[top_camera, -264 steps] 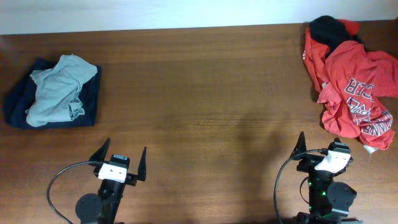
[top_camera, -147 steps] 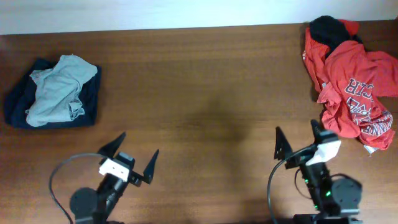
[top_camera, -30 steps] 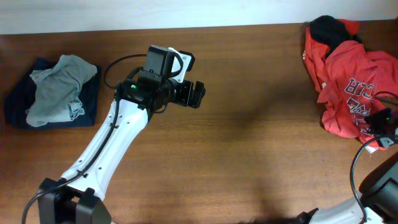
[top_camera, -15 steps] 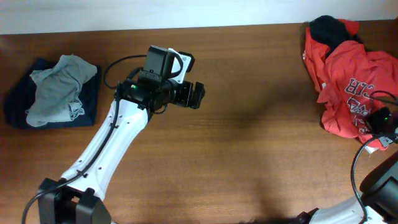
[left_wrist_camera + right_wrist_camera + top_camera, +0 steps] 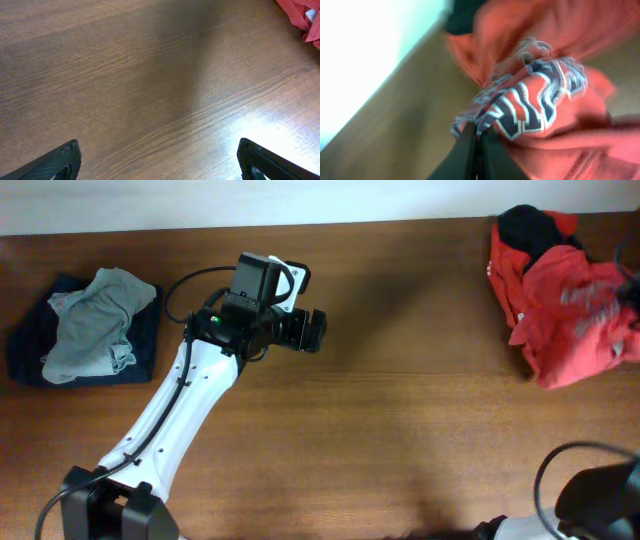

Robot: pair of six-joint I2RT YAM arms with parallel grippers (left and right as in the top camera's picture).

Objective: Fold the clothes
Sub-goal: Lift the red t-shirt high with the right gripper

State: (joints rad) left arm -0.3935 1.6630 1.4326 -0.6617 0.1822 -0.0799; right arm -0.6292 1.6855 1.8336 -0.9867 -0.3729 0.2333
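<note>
Brown wood-grain table (image 5: 400, 430) with dark navy garment (image 5: 25, 355) flat near left edge under a crumpled grey-green garment (image 5: 95, 320), and at far right back corner a motion-blurred red clothes heap (image 5: 560, 310) touching a black garment (image 5: 530, 225) at the heap's back end.

The left arm (image 5: 185, 415) is stretched from its base at the lower left up towards the middle, its wrist turned sideways. The left hand (image 5: 312, 330) is held wide apart, the fingers (image 5: 60, 161) seen at the bottom corners of the wrist view. The right hand (image 5: 479, 146) is pinched together on a fold of the red shirt (image 5: 530, 107); in the overhead view, only the right arm's base (image 5: 600, 498) is seen clearly.
</note>
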